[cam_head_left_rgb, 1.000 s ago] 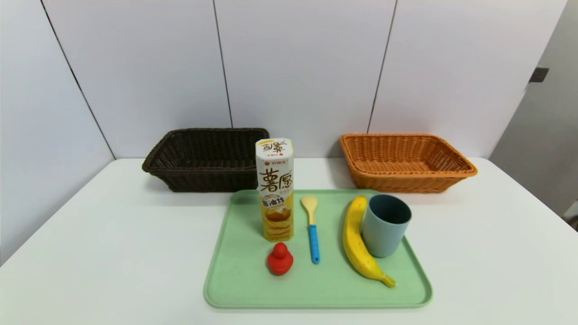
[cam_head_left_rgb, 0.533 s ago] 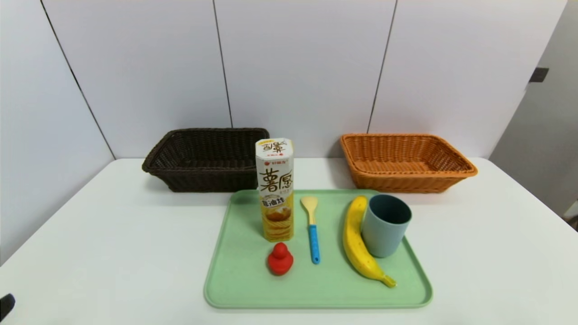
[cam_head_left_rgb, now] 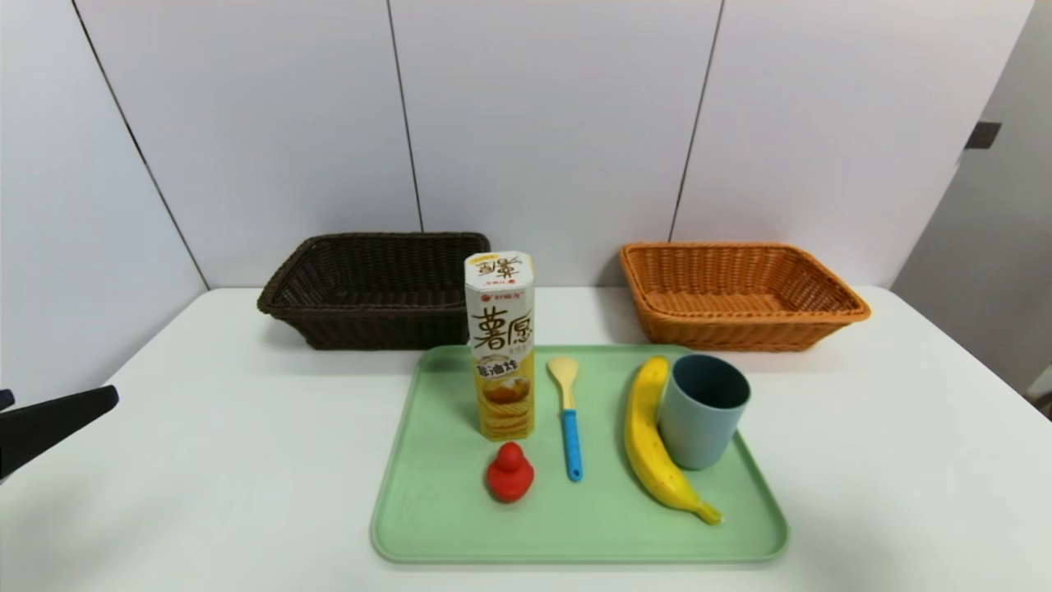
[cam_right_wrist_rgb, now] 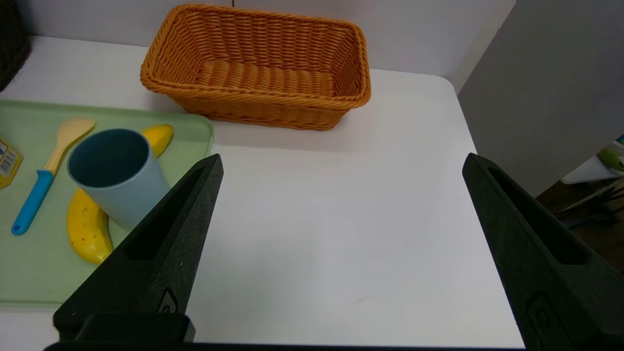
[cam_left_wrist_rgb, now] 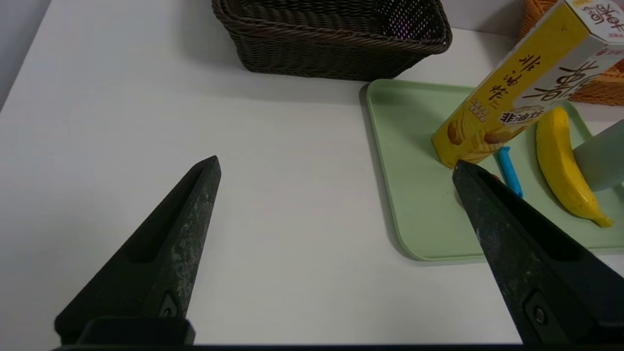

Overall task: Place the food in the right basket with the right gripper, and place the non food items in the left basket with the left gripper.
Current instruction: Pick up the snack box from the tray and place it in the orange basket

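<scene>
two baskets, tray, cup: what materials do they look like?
Dark brown basket and orange basket: woven strands, wicker or plastic rattan; the slight sheen leaves that open. Green tray: smooth matte, moulded rim, probably plastic. Grey-blue cup: plain matte wall, likely plastic too.

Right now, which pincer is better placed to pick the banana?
The right pincer: open, over the table beside the green tray, the banana close by. The left pincer is on the far side, beyond the snack box.
</scene>
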You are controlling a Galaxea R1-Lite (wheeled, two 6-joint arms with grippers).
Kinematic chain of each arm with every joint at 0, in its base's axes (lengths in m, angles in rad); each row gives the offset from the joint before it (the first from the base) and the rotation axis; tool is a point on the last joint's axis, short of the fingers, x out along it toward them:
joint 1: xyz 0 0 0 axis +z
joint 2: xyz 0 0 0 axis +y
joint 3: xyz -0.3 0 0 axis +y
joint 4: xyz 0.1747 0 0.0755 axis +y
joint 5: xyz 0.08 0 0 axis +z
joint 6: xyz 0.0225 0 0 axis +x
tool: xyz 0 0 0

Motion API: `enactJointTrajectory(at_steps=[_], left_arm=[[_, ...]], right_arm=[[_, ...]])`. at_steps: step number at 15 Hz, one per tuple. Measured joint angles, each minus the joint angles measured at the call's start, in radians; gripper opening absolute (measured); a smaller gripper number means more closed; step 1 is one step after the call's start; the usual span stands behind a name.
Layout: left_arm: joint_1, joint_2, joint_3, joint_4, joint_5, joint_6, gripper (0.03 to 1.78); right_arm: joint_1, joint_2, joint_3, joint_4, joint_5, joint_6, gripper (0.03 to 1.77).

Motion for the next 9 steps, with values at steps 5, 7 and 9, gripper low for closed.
enactJointTrajectory(at_steps=[5, 7, 9], left_arm=[[-0.051, 0.056, -0.026, 0.000, -0.003, 0.002, 1.69], [-0.108, 0.087, -0.047, 0.001, -0.002, 0.002, 1.69], [-0.179, 0.116, -0.062, -0.001, -0.002, 0.002, 1.69]], right_arm=[[0.001, 0.154, -0.112, -0.010, 0.055, 0.001, 1.69], [0.006, 0.209, -0.147, -0.009, 0.116, -0.001, 1.69], [0.022, 0.247, -0.168, -0.001, 0.155, -0.006, 1.69]])
